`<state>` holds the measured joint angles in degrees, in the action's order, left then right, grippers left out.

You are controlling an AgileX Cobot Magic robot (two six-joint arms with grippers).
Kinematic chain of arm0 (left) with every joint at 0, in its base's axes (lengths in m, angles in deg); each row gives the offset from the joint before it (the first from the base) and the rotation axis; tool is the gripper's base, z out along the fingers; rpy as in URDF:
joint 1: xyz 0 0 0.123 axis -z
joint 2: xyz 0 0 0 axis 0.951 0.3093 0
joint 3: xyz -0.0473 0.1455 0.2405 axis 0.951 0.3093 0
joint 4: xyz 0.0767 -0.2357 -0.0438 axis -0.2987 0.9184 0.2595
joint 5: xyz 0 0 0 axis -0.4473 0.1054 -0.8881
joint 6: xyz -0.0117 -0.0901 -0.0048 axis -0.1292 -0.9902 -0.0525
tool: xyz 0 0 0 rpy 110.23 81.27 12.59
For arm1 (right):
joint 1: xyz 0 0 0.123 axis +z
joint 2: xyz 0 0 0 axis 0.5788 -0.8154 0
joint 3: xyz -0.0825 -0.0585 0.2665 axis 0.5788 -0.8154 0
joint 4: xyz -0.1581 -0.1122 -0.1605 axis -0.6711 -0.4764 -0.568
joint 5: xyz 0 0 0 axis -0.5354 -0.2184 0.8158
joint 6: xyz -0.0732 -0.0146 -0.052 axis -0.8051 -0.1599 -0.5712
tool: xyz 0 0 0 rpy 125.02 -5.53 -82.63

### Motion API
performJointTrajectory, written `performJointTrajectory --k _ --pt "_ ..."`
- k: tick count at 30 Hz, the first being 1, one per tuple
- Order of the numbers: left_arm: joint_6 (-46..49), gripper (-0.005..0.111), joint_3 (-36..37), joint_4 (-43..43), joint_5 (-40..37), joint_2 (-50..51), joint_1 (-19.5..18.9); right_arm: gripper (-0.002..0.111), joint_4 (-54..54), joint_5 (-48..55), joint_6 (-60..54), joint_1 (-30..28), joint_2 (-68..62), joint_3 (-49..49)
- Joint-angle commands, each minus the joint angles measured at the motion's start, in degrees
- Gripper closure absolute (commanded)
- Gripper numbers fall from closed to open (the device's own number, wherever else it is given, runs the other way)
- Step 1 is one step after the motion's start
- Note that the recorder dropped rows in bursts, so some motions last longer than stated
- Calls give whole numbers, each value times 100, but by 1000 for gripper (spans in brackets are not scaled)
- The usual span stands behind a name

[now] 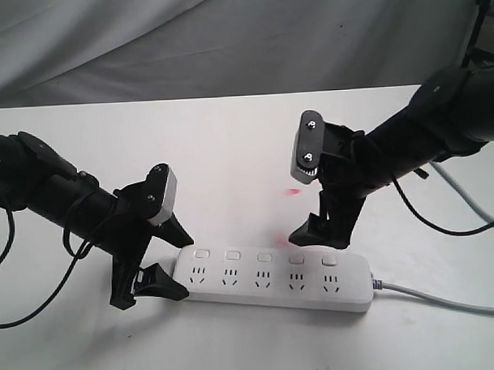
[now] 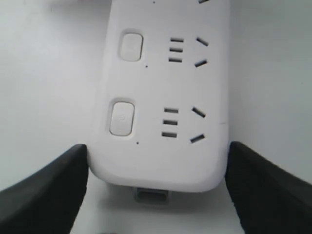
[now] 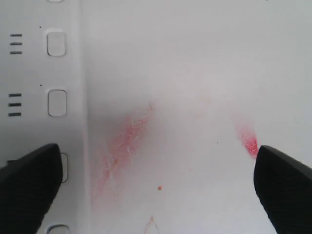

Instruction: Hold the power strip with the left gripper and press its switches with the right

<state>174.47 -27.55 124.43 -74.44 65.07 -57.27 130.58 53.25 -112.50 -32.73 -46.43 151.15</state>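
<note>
The white power strip [image 1: 275,281] lies flat on the table, with its switches [image 1: 264,257] in a row along the far edge. My left gripper [image 1: 181,264] is shut on the strip's left end. In the left wrist view its black fingers [image 2: 53,190] sit flush against both long sides of the power strip [image 2: 165,161], and two switches [image 2: 122,117] show ahead. My right gripper [image 1: 320,235] hangs open over the far edge near the fourth switch. In the right wrist view, one of its fingers [image 3: 29,180] partly covers a switch while the right gripper [image 3: 157,161] spans bare table.
The strip's grey cord [image 1: 446,300] runs off to the right. Red smears [image 1: 293,191] mark the white table [image 1: 229,137] behind the strip. Another grey cable [image 1: 467,202] lies at the right edge. Grey cloth hangs at the back.
</note>
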Motion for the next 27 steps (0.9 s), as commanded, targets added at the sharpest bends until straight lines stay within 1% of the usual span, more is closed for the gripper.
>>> performJointTrajectory --k 1,16,27 --pt "5 107 -34 68 37 -12 24 10 616 558 -680 -144 37 -39" --pt "5 107 -34 68 37 -12 24 10 616 474 -680 -144 15 -39" --pt "5 107 -34 68 37 -12 24 10 615 155 -680 -144 -372 -39"
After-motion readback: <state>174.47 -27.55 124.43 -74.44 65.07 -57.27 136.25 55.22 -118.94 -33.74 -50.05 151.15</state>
